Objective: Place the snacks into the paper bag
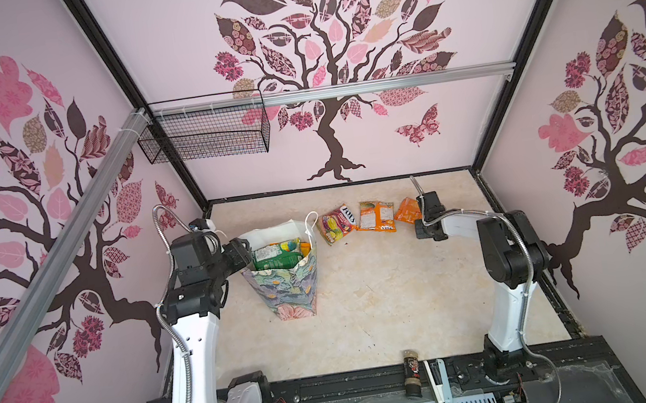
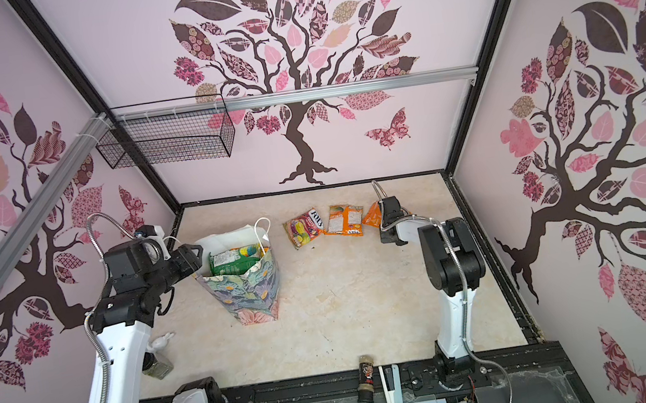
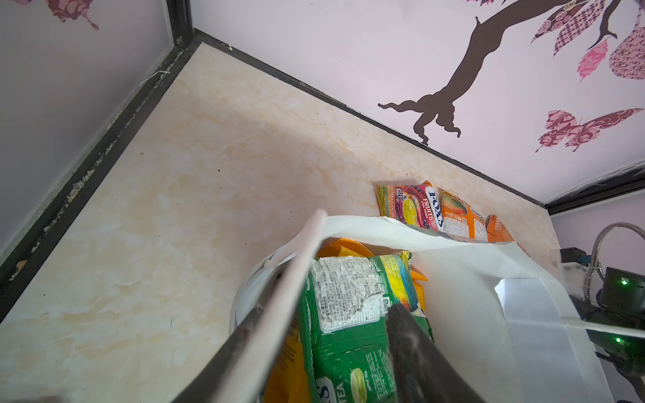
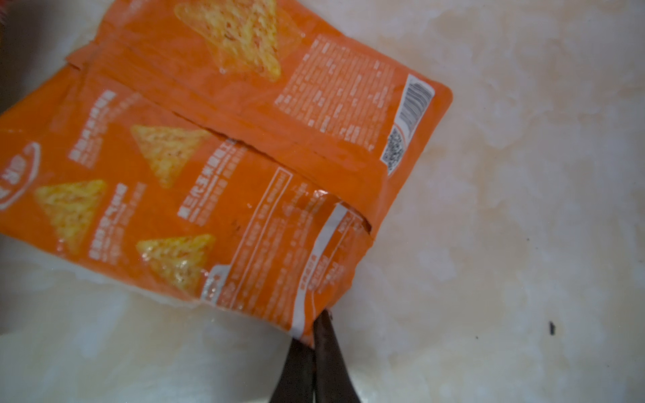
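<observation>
**Right pincer** (image 4: 319, 331): jaws pressed together on one corner of the orange chip packet (image 4: 216, 157). The rest of the packet spreads away ahead of the tips, flat on the tabletop (image 4: 488, 174). A corner is likely taken because the packet is thin and flat, so only an edge gives the jaws something to close on. Whether the pinched corner has left the surface cannot be told.

**Left pincer** (image 3: 326, 310): jaws spread and pinching nothing. They straddle the wall of the paper bag (image 1: 282, 291) nearest this arm. One finger appears to sit outside the wall. The other sits inside, over the green packet (image 3: 349, 314), which stands in the bag on top of yellow-orange packets. Judged purpose: this posture steadies the upright bag and keeps its mouth wide for a delivery from the other arm.

**Between the pincers:** the remaining snacks lie in a row. Just beside the pinched packet, on the side toward the left pincer, is the orange labelled packet (image 1: 376, 217). Next comes the FOX'S packet (image 1: 336, 224), the one closest to the bag.

**Stage, as judged:** the bag is partly filled and three packets are outside it. The grip on one of them is made, but the lift and carry toward the left pincer are not yet begun.
</observation>
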Robot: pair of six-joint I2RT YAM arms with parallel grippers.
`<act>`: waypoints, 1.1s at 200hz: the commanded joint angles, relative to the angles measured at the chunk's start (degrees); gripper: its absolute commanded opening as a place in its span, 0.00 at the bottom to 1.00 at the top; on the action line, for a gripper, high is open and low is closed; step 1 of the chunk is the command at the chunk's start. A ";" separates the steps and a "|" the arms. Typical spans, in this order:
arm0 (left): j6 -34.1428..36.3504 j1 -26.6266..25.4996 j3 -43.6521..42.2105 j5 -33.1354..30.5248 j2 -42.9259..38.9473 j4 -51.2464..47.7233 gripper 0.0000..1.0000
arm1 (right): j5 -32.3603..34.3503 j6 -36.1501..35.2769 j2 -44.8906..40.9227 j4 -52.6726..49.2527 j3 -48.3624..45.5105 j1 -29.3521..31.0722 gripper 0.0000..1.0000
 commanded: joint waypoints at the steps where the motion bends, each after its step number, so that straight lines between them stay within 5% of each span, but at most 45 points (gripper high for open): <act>1: 0.18 0.39 -1.73 -0.55 -0.90 1.04 0.59 | -1.57 0.99 -3.67 -2.55 0.01 -0.25 0.00; 145: 0.27 0.33 -2.11 0.26 -1.70 1.78 0.60 | -16.92 13.02 -33.75 2.66 -18.43 -0.08 0.00; 220: 0.38 0.37 -2.44 0.34 -2.44 1.87 0.60 | -15.73 16.92 -48.66 1.62 -22.15 9.39 0.00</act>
